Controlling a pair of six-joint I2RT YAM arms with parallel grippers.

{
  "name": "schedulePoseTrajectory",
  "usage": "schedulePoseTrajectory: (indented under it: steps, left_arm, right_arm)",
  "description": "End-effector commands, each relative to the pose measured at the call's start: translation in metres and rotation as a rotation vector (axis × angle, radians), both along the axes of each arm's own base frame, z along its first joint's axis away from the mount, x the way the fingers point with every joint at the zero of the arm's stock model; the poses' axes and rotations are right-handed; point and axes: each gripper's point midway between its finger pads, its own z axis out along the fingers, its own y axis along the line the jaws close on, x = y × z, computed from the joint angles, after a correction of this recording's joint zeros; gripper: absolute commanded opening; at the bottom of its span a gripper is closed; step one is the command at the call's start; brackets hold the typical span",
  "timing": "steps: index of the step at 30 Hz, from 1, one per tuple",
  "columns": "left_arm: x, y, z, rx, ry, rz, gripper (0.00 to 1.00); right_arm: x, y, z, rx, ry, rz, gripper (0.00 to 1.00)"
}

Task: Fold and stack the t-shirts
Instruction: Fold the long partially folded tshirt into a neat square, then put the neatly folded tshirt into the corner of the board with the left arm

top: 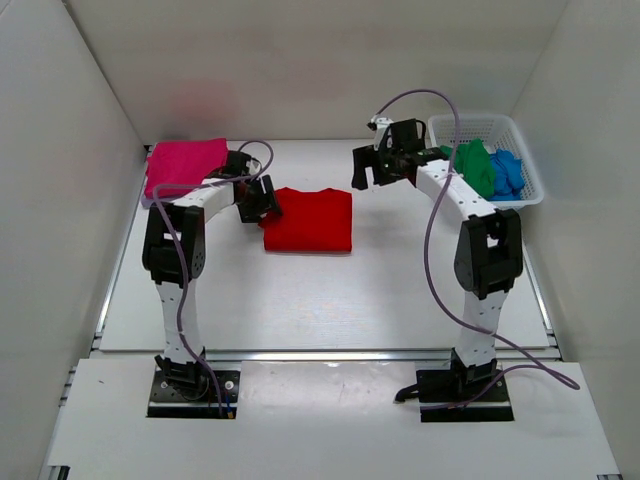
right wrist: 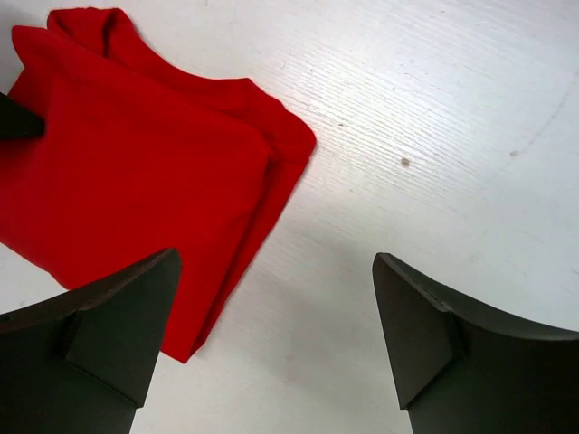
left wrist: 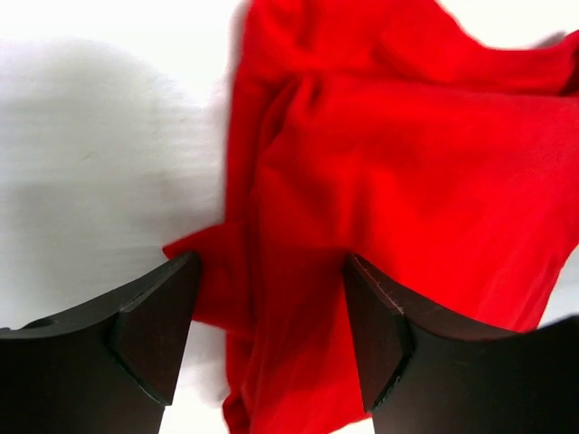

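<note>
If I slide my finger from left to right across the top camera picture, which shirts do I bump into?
pink shirt → red shirt → green shirt → blue shirt

White basket on a pale tabletop, walled in on three sides

A white plastic mesh basket [top: 531,160] sits at the far right corner of the tabletop [top: 330,300], close to the right wall [top: 590,150]. The right wrist view shows fine streaky grain in the surface and one small dark speck [right wrist: 404,162]. A metal rail [top: 330,355] runs along the near edge. The left wall [top: 60,200] and back wall [top: 330,70] are plain white.
</note>
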Motion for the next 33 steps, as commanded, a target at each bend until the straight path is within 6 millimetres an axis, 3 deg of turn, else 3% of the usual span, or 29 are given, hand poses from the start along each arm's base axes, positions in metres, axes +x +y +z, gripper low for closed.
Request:
schedulePoseTrajectory:
  steps: [1, 5, 7, 9, 10, 13, 16, 19, 22, 27, 33]
  left_arm:
    - [0.002, -0.013, 0.0, 0.031, 0.005, -0.036, 0.75]
    - [-0.006, -0.032, -0.011, -0.051, 0.03, -0.058, 0.76]
    - [-0.013, -0.041, -0.015, -0.1, 0.055, -0.077, 0.7]
    - [-0.016, -0.044, -0.021, -0.095, 0.066, -0.098, 0.64]
    - [-0.018, -0.046, -0.023, -0.092, 0.072, -0.105, 0.54]
    - [-0.021, -0.049, -0.024, -0.12, 0.082, -0.109, 0.0]
    - [-0.022, -0.041, -0.017, -0.149, 0.091, -0.109, 0.0]
    - [-0.013, -0.028, 0.003, -0.104, 0.051, -0.11, 0.0]
    - [0.005, -0.019, 0.042, -0.045, -0.026, -0.117, 0.0]
    - [0.025, -0.011, 0.084, 0.089, -0.101, -0.147, 0.0]
    - [0.056, 0.013, 0.137, 0.175, -0.197, -0.085, 0.0]
  right_arm:
    - [0.0, -0.01, 0.027, 0.048, -0.076, -0.035, 0.86]
    - [-0.004, -0.019, 0.032, 0.058, -0.091, -0.052, 0.87]
    - [-0.008, -0.02, 0.024, 0.058, -0.072, -0.051, 0.88]
    - [-0.008, -0.025, 0.03, 0.061, -0.087, -0.061, 0.87]
    - [-0.008, -0.028, 0.029, 0.065, -0.086, -0.067, 0.87]
    - [-0.012, -0.033, 0.033, 0.078, -0.091, -0.071, 0.87]
    - [-0.019, -0.035, 0.035, 0.093, -0.087, -0.068, 0.86]
    - [-0.029, -0.036, 0.037, 0.106, -0.084, -0.067, 0.86]
    - [-0.04, -0.036, 0.048, 0.118, -0.105, -0.064, 0.87]
    - [-0.052, -0.037, 0.076, 0.131, -0.156, -0.058, 0.87]
    - [-0.065, -0.047, 0.093, 0.128, -0.185, -0.054, 0.87]
